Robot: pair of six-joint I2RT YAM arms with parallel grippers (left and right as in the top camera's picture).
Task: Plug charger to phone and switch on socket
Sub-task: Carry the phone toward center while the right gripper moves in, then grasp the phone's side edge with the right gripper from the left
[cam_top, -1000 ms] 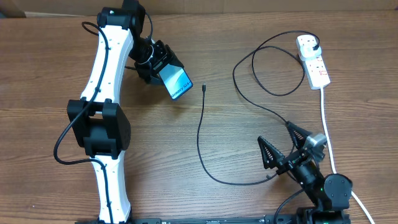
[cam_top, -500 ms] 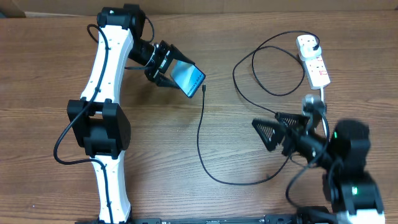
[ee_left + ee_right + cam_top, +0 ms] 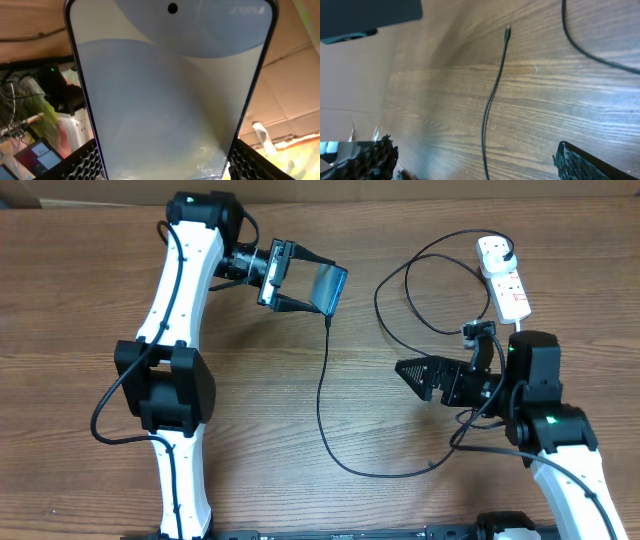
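Left fingers clamp phone near charger tip; right fingers wide apart, empty.

Left arm: long glossy white shell sections joined by chunky black joint housings. A thin black cable runs along the white and bulges out in a loop on the left side. Right arm has the same white shell at the near end, but its wrist part is mostly black, with a small green light and a silvery fitting on top. The left hand and right hand are both black, with triangular fingers that have a gridded texture on the inner faces.
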